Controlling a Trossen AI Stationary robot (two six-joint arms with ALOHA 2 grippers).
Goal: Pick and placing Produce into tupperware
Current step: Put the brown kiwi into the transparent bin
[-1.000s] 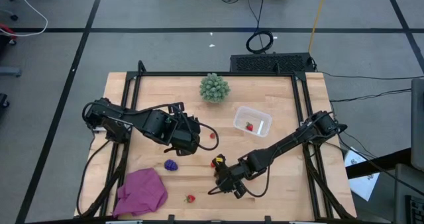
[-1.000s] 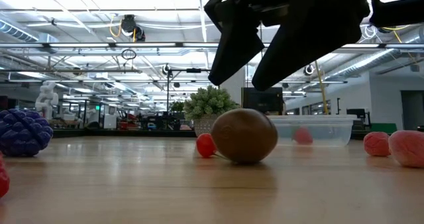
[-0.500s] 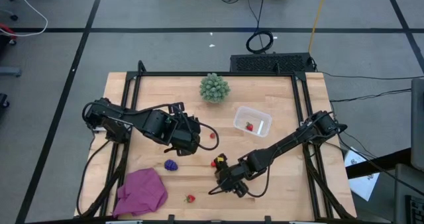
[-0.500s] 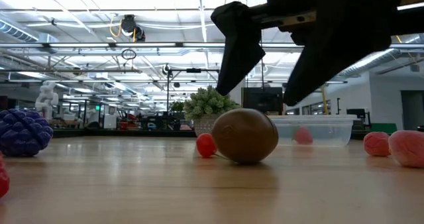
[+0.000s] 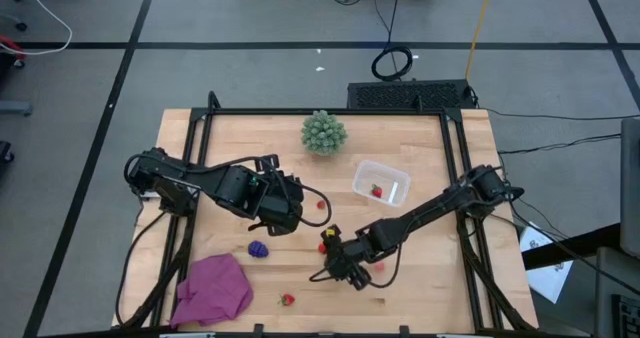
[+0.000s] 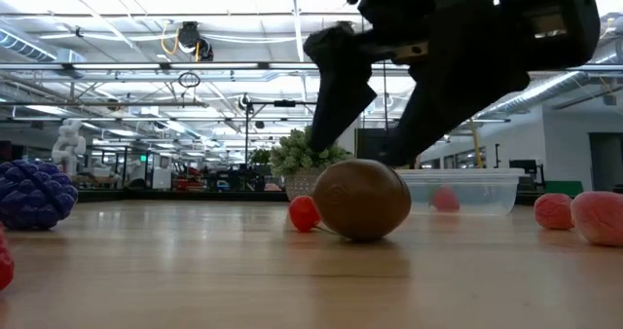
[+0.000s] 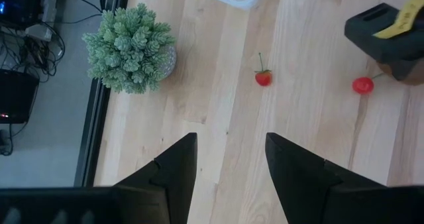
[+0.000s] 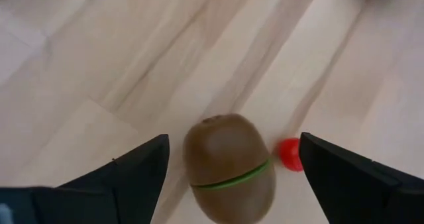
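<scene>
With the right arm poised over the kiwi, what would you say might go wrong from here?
The kiwi is a smooth oval lying loose on the table; the open right pincer straddles it, so closing off-centre might squirt it away. A small red berry sits right beside the kiwi and could be knocked or pinched along with it. The left pincer waits open farther off.

No legible text; yellow tag possibly printed, unreadable.

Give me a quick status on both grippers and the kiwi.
Right gripper open, straddling the kiwi, not yet closed. Left gripper open, idle over bare table. Tupperware holds one red berry. Small red berry right beside the kiwi.
</scene>
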